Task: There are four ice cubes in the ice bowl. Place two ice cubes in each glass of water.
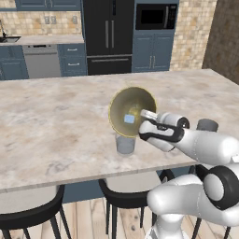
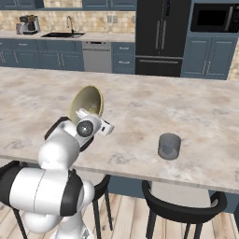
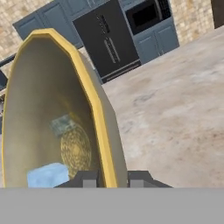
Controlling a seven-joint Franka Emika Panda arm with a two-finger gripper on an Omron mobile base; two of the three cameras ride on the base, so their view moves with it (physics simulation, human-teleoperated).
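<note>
Over on the left of the worktop [image 1: 56,116] we've got the ice bowl [image 1: 133,110] tipped steeply up on its side, mouth facing us in the left base view. Our gripper [image 3: 112,178] is pinched tight on its rim, one finger inside, one outside. We can see one pale blue ice cube [image 3: 48,175] sitting low in the bowl near the rim, and its duller reflection [image 3: 62,125] higher up on the inner wall. Just below the tilted bowl stands one glass of water [image 1: 125,144]; whether any ice is in it already, we can't tell. Off to the right, well apart, waits the other glass [image 2: 169,146]. By our reading, we're mid-pour over that first glass. Next we need a careful, small tilt so that the one cube left drops in.
</note>
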